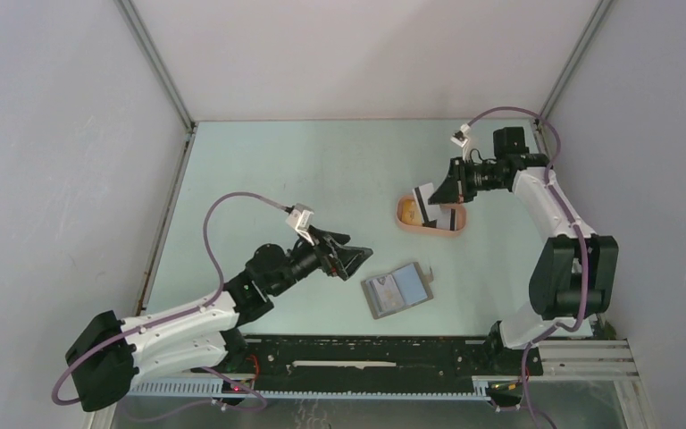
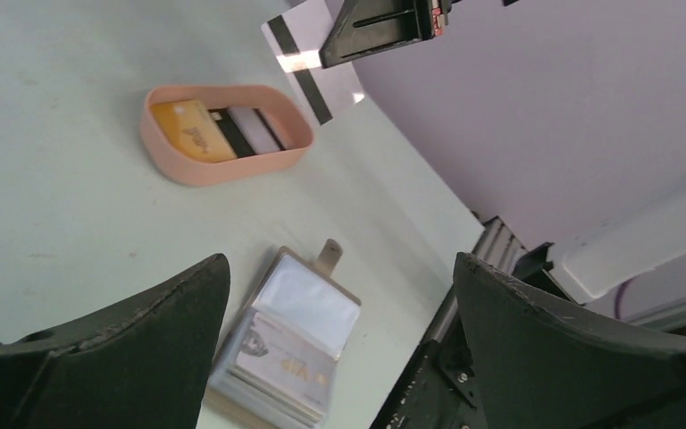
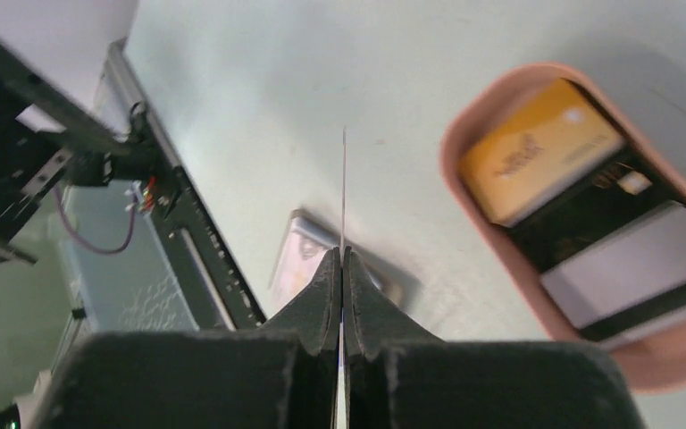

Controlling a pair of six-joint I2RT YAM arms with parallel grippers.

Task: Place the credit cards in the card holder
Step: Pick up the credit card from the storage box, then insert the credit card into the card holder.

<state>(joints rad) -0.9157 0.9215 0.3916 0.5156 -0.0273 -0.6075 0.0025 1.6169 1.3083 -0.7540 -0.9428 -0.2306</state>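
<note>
My right gripper (image 1: 442,190) is shut on a pale credit card with a black stripe (image 1: 424,198), held above the peach tray (image 1: 429,231). The right wrist view shows that card edge-on (image 3: 344,179) between the closed fingers (image 3: 343,255). An orange-yellow card (image 2: 192,130) and a pale card with a black stripe (image 2: 250,132) lie in the tray. The grey card holder (image 1: 397,290) lies open on the table, with a card in its clear sleeve (image 2: 290,335). My left gripper (image 1: 357,259) hovers open just left of the holder, with nothing between its fingers.
The black rail (image 1: 366,353) that carries both arm bases runs along the table's near edge, close to the card holder. White walls stand around the pale green table (image 1: 304,170) on the left, back and right.
</note>
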